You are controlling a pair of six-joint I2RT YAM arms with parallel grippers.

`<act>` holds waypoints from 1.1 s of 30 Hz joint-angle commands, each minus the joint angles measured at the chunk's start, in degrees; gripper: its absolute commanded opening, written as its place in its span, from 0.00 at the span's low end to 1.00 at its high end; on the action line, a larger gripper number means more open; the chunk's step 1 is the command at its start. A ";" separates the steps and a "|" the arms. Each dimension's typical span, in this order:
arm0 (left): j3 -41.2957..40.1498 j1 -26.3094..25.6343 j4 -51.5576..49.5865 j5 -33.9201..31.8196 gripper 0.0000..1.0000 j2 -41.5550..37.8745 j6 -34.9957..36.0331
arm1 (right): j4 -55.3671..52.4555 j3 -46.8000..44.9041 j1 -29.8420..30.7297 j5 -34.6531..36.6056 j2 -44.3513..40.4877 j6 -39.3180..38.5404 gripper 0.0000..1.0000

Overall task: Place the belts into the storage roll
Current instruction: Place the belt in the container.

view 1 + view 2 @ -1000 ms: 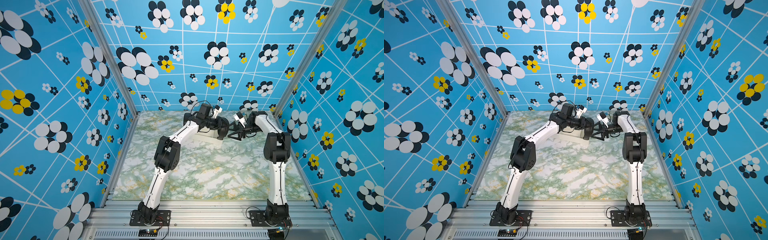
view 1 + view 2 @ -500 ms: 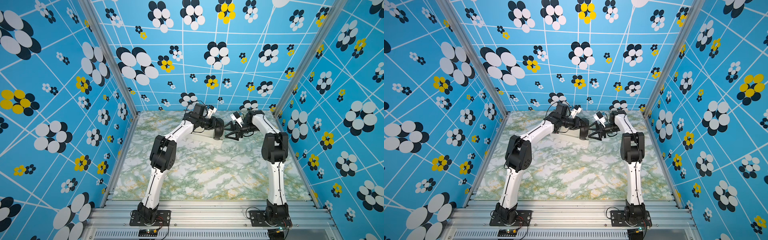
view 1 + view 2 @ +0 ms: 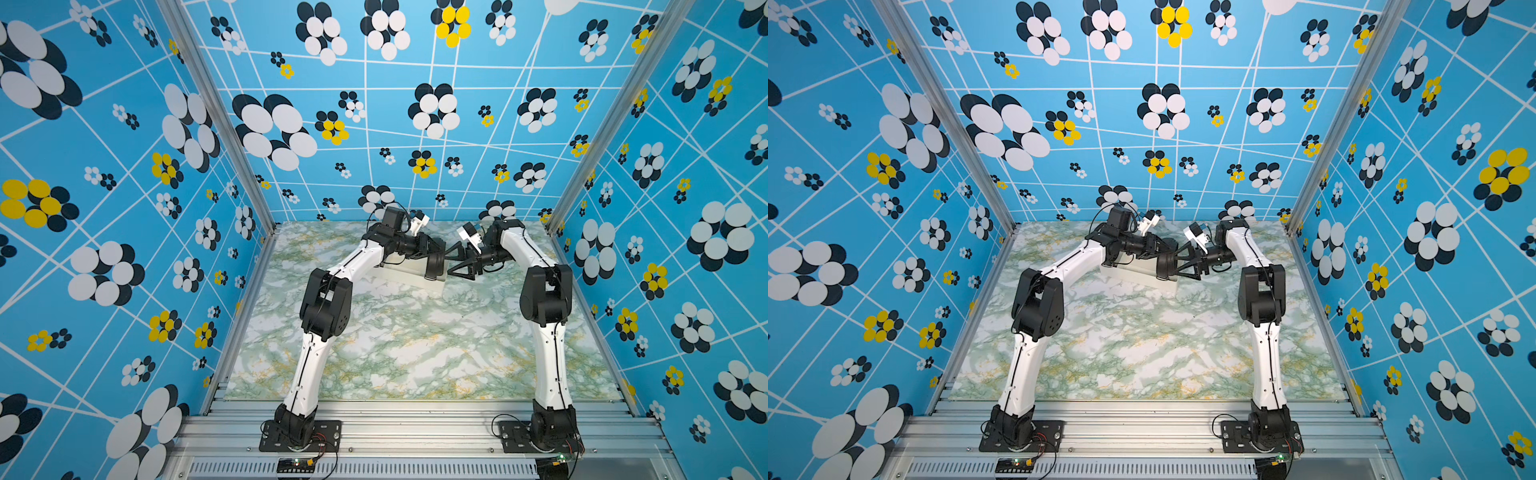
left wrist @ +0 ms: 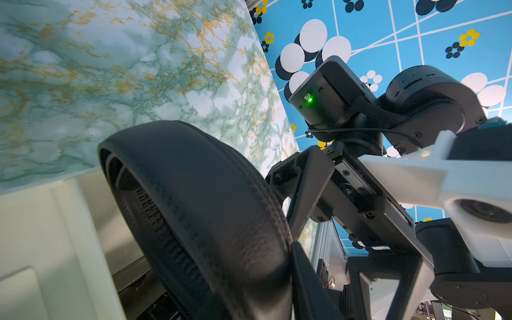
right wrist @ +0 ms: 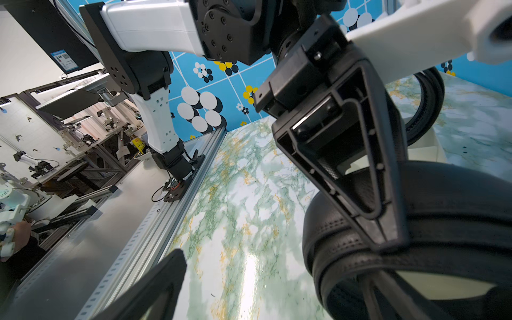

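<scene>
An off-white storage roll [image 3: 405, 275] [image 3: 1133, 272] lies at the back of the table. One belt, a tight black coil [image 3: 435, 266] [image 4: 210, 199] [image 5: 443, 210], stands on edge at the roll's right end. My left gripper [image 3: 433, 258] is shut on it. One of its fingers [image 4: 307, 282] [image 5: 360, 155] lies against the coil's side, and the other is hidden behind the coil. My right gripper [image 3: 451, 265] [image 5: 263, 299] is wide open just to the right of the coil, holding nothing. A second belt coil [image 5: 426, 105] sits farther along in the roll.
The marble tabletop [image 3: 415, 345] stretches from the roll to the metal front rail [image 3: 415, 424]. Blue patterned walls [image 3: 415, 124] close in the back and both sides. Both arm bases stand on the front rail.
Both grippers have shifted a little to the left, and the coil has moved with the left one to the roll's right end. The right gripper has stayed wide open.
</scene>
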 commanded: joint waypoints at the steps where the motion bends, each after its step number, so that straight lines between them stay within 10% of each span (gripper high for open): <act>1: -1.56 1.35 -6.62 -10.21 0.33 6.46 0.87 | -11.61 4.02 2.04 -10.08 -2.02 -2.62 0.99; 33: 2.31 0.74 -3.86 -9.88 0.53 5.81 -1.85 | -11.62 -0.86 -4.94 -10.09 -4.20 1.25 0.99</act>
